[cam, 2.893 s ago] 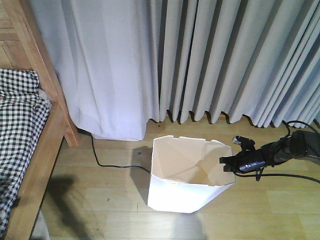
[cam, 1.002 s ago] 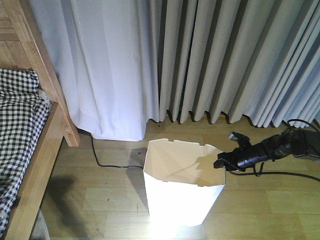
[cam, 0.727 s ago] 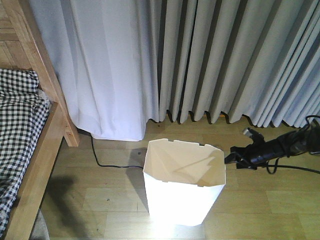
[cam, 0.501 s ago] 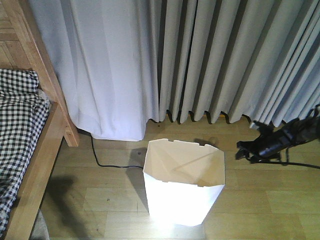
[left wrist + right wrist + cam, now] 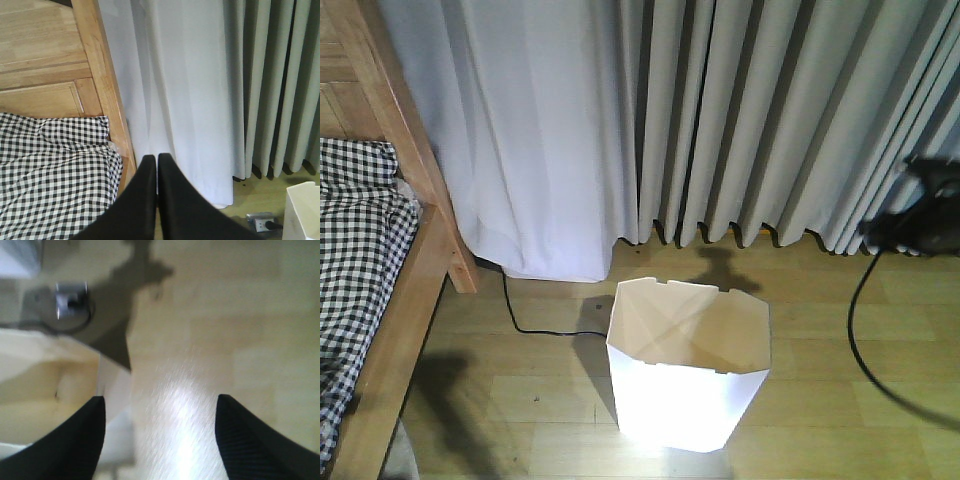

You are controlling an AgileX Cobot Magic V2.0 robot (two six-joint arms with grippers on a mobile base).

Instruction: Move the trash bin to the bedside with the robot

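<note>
Wooden floor (image 5: pixel 880 420) bears the trash bin (image 5: pixel 688 365); right tool (image 5: pixel 160 440) wide, left tool (image 5: pixel 157 170) pinched closed.

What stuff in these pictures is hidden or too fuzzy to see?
- Trash bin floor: front view, hidden by its own walls.
- Right gripper: right wrist view is motion-blurred; open fingers show to their tips. In front view it's a dark smear at the right edge.
- Bed: cut off by the left edge.
- Left gripper: shut, arm out of frame.
</note>
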